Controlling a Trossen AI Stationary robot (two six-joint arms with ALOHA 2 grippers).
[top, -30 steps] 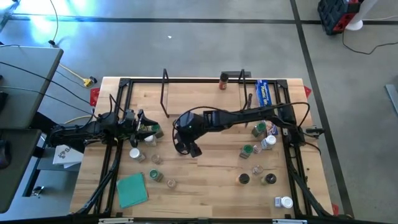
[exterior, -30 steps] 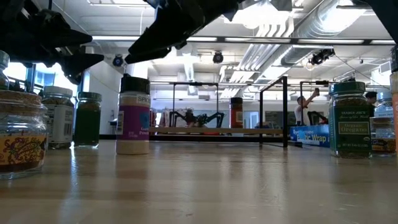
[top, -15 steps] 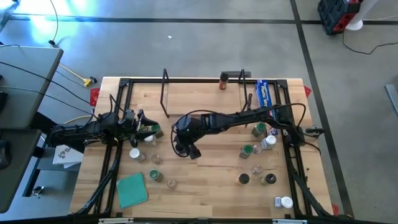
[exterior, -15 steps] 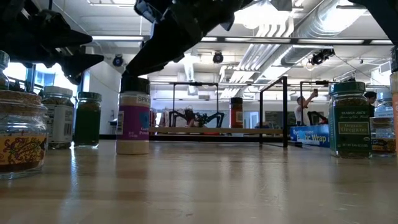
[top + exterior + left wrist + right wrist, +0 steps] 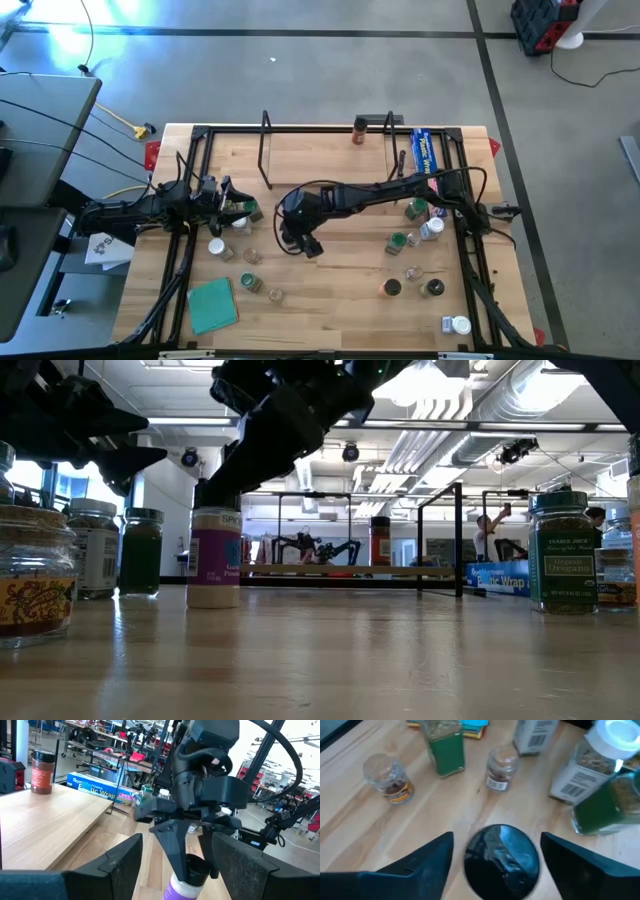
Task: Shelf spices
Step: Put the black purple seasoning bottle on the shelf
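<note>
My right gripper (image 5: 300, 240) reaches to the table's middle and stands open over an upright spice jar (image 5: 213, 560) with a purple label. Its fingers stand on either side of the jar's black lid (image 5: 501, 854) with gaps showing, touching nothing. The left wrist view shows the same: my right gripper (image 5: 192, 862) straddles the lid (image 5: 196, 866). My left gripper (image 5: 240, 208) waits open at the table's left beside several jars. The shelf (image 5: 330, 128) stands at the far edge, with one brown-lidded jar (image 5: 359, 130) upright on its board.
Several jars stand at the left (image 5: 216, 246) and several at the right (image 5: 400, 243), some near the table's near edge (image 5: 455, 325). A blue wrap box (image 5: 425, 150) lies right of the shelf and a teal square (image 5: 212, 305) near the left front corner.
My right gripper has come down and slightly toward the near edge, onto the purple-labelled jar, so its open fingers now stand around the black lid. The jar has stayed where it was.
</note>
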